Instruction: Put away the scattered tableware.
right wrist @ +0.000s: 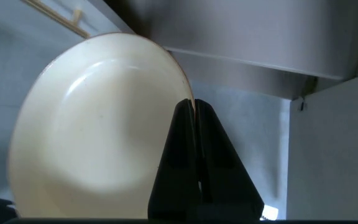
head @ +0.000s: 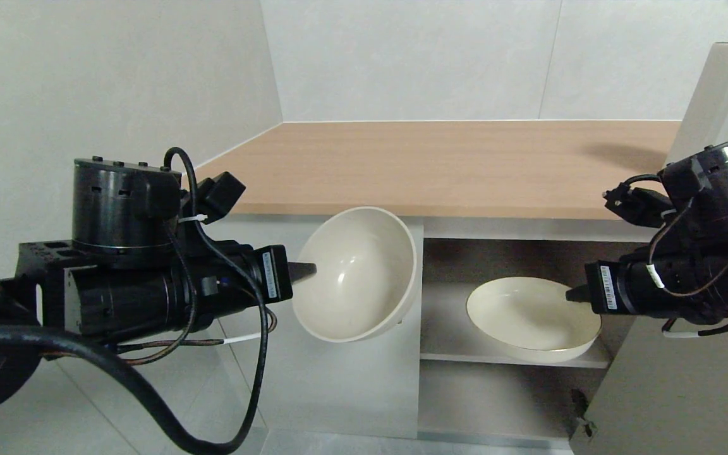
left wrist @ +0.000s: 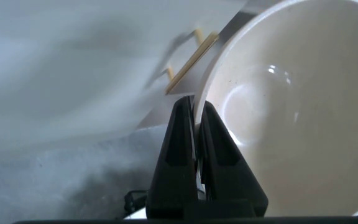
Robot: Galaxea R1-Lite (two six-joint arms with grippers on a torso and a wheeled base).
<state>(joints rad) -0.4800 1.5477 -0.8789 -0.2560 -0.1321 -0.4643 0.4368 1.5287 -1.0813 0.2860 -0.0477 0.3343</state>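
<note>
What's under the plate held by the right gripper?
The open cabinet's shelf. The plate, pinched at its rim by the right gripper, covers the shelf part beneath it; contact cannot be told.

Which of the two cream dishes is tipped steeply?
The deep bowl in the left hand; the shallow plate in the right hand is nearly level.

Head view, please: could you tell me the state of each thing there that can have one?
left hand: shut on the bowl's rim.
bowl: held in the air, tipped on its side, empty.
right hand: shut on the plate's rim.
plate: held tilted over the shelf, empty.
right cabinet door: open.
left cabinet door: shut.
</note>
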